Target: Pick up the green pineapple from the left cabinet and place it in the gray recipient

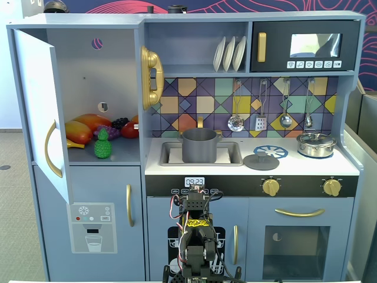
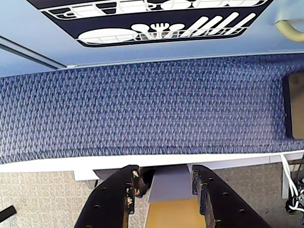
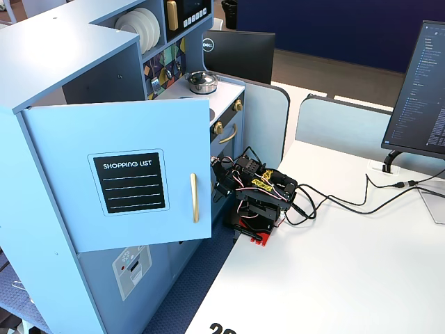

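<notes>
Now | one green pineapple (image 1: 103, 144) | one gray recipient (image 1: 199, 145) | tool (image 2: 164, 185) parted, empty

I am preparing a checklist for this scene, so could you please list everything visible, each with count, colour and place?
green pineapple: one, bright green, front of the shelf in the left cabinet, whose door stands open
other toy fruits: several, orange, yellow, purple, red, behind the pineapple
gray recipient: one, dark gray, in the sink
flat lid: one, gray, on the counter right of the sink
silver pot: one, shiny, lidded, right end of the counter
plates: three, white, upper shelf
utensils: four, silver, hanging on the tiled wall
microwave: one, black, top right
monitors: two, black, on the desk
arm: one, black, folded low before the kitchen
end effector: one, black, open, empty
</notes>
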Tool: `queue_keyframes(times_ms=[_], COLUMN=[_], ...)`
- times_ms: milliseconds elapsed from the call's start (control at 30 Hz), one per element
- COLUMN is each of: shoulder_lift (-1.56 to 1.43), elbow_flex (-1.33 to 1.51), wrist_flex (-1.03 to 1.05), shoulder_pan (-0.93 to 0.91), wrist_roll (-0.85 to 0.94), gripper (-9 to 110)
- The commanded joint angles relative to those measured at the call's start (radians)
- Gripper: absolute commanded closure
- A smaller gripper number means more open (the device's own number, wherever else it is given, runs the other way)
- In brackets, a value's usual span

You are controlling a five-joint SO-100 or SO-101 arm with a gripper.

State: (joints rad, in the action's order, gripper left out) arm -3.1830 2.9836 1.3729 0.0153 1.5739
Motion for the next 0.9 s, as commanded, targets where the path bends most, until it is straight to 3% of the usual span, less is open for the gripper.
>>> queue_keyframes(times_ms=[0, 333, 467, 567, 700, 800, 867], shoulder_lift=[0.003, 0.005, 0.008, 0.083, 0.233, 0.322, 0.368], elbow_flex=[0.018, 0.018, -0.003, -0.140, -0.360, -0.426, -0.469], wrist_flex=[0.156, 0.158, 0.061, -0.132, -0.575, -0.936, -1.065], shoulder_pan=[0.002, 0.028, 0.150, 0.377, 0.675, 0.782, 0.830], wrist_roll=[-0.032, -0.023, 0.066, 0.089, 0.031, 0.075, 0.061], gripper=[101, 101, 101, 101, 101, 101, 101])
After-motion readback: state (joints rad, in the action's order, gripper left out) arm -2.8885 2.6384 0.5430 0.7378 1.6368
